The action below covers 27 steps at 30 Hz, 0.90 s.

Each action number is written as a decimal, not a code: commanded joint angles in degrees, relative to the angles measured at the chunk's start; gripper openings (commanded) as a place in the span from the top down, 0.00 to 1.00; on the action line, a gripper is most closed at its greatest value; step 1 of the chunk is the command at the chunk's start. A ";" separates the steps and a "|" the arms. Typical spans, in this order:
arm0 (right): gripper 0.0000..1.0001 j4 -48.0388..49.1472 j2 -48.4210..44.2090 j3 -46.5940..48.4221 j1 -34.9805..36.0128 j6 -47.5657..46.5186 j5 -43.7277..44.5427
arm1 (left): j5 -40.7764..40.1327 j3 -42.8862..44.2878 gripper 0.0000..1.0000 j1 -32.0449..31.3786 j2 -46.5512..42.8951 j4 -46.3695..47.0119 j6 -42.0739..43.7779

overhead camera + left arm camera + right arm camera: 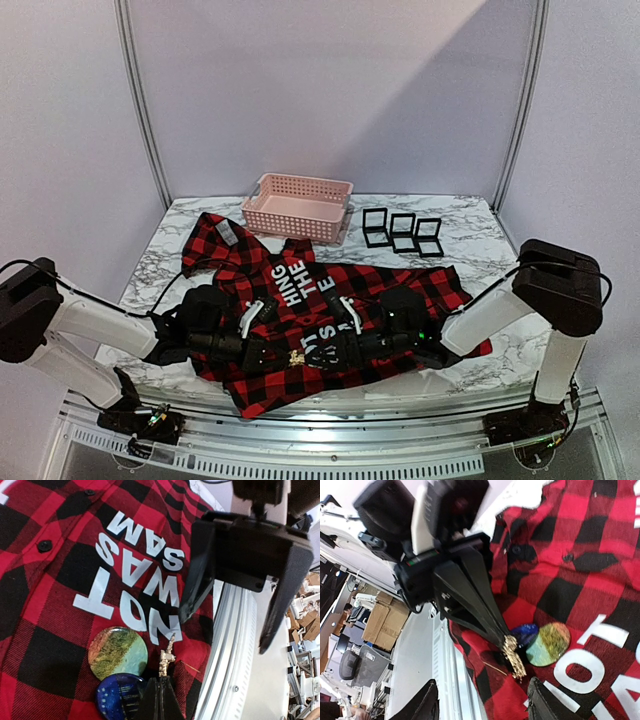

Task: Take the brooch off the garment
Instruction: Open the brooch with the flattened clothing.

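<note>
The left gripper (161, 682) has its slim black jaws pressed together on the lower end of a small gold brooch (167, 661), low in the centre of the left wrist view. The brooch lies against the red-and-black plaid shirt (60, 605); whether its pin is in the cloth cannot be told. Just to the picture's left of the brooch are two round badges that touch each other: a green-and-orange badge (118, 652) above and a dark blue badge (116, 697) at the bottom edge. Higher up, white block letters (135, 570) run upside down across the cloth, with NOT and WAS legible. The right gripper (223, 632) fills the upper right of that frame, its jaws spread wide with nothing between them, above the shirt's edge. In the overhead view the two grippers meet low in the centre, over the shirt spread across the marble desk (470, 220), the brooch a gold glint between them. Along the desk's far side stands a pink perforated basket (298, 205), and to its right in the picture a row of small black boxes (403, 233) lies open.
</note>
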 commanded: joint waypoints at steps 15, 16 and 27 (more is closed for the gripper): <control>0.57 -3.94 3.94 4.42 -0.34 -2.43 2.43 | 0.45 0.99 1.00 -0.19 -0.35 0.80 0.66; 0.60 -4.02 4.28 4.66 -0.36 -2.60 2.30 | 0.48 1.03 1.00 -0.19 -0.35 0.81 0.57; 0.75 -2.91 7.02 6.38 -0.35 -2.24 -0.13 | 0.56 1.08 1.00 -0.19 -0.29 0.85 0.51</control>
